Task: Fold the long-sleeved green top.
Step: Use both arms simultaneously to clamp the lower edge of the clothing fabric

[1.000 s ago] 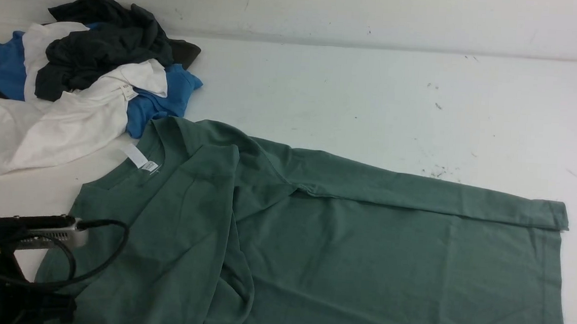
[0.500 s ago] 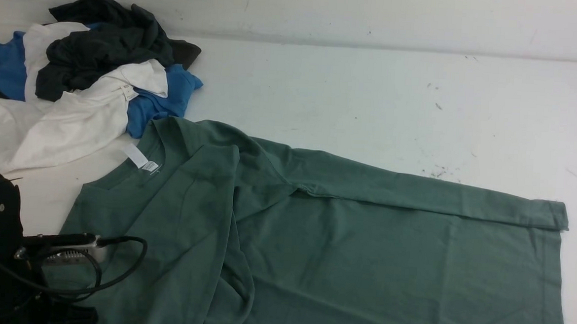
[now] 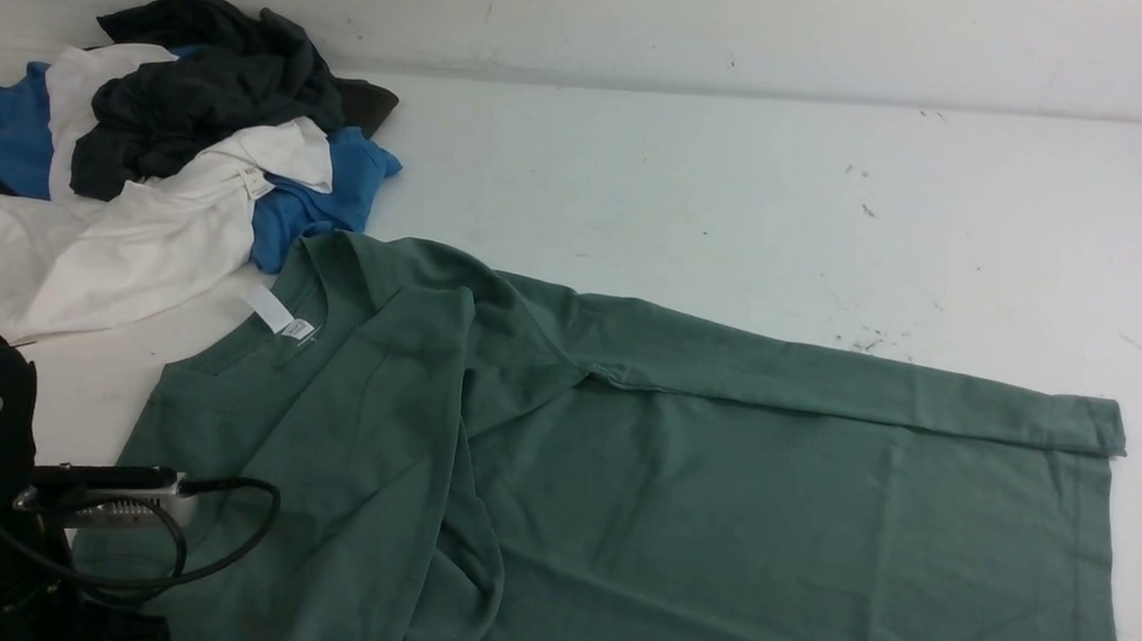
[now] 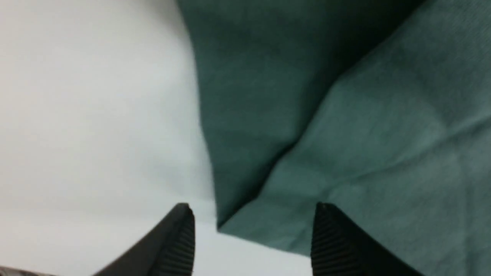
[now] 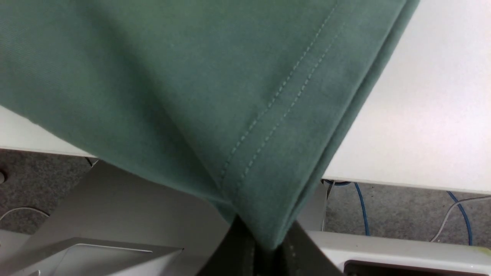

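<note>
Fold barely begun: dull sage-green jersey long-sleeved top (image 3: 680, 483) spread on white worktop (image 3: 734, 192), near edge draped off front; far sleeve laid across body, main folds judged left. White neck tag seen, fabric creased near collar. Left hand (image 4: 253, 239) held wide apart, empty, at garment edge. Right hand (image 5: 264, 249) clamped on stitched hem corner.

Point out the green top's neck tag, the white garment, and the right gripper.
neck tag (image 3: 276, 313), front view, tag's middle.
white garment (image 3: 135, 239), front view, its body.
right gripper (image 5: 264, 245), right wrist view, between fingertips pinching the hem.
</note>
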Tool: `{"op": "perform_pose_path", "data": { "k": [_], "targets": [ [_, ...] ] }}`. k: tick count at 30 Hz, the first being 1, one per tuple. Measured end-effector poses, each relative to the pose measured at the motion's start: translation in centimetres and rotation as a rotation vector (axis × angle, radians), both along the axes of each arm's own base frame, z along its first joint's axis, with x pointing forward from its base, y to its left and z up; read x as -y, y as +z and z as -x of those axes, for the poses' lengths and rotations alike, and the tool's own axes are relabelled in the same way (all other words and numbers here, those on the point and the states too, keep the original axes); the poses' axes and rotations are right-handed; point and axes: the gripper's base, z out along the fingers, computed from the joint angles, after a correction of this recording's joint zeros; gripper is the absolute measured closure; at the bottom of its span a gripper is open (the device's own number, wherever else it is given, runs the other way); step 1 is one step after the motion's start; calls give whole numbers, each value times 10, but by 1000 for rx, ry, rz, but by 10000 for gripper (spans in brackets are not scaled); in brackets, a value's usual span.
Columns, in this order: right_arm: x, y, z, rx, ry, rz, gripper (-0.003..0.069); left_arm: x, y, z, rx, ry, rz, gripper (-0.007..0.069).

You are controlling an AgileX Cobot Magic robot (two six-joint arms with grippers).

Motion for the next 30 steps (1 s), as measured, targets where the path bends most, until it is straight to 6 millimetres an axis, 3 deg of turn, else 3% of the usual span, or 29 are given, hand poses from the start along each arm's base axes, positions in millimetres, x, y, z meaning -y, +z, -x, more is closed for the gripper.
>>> {"op": "perform_pose_path", "data": {
  "k": [16, 21, 22, 24, 30],
  "targets": [
    [0, 0, 0, -1, 3, 1, 637, 4, -16, 13, 44, 60, 50, 241],
    [0, 0, 0, 0, 6, 2, 637, 7, -17, 12, 50, 89, 76, 366],
    [0, 0, 0, 0, 7, 2, 637, 8, -17, 12, 54, 103, 90, 466],
    [0, 0, 0, 0, 6, 1, 637, 10, -16, 11, 58, 110, 103, 566],
    [1, 0, 0, 3, 8, 8, 637, 10, -1, 22, 122, 86, 123, 606]
  ]
}}
